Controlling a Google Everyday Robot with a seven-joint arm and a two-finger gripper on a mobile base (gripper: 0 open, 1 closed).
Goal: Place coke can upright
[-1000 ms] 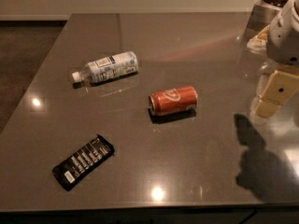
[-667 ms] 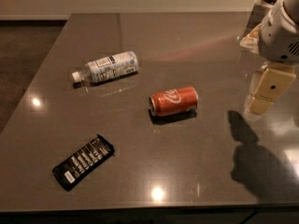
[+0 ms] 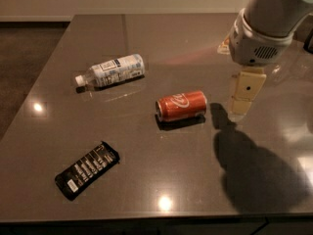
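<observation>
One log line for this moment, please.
coke can: lying on its side | gripper: right of can, not touching | plastic bottle: lying, back left | black packet: flat, front left | upright: not yet

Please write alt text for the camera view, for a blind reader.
A coke can lies on its side on a dark table, the robot's claw hanging close to its right, not touching. A plastic bottle lies behind it on the left; a black packet lies front left.

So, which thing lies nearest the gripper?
The red coke can; the gripper hangs just right of it. The bottle and the black packet lie farther left.
</observation>
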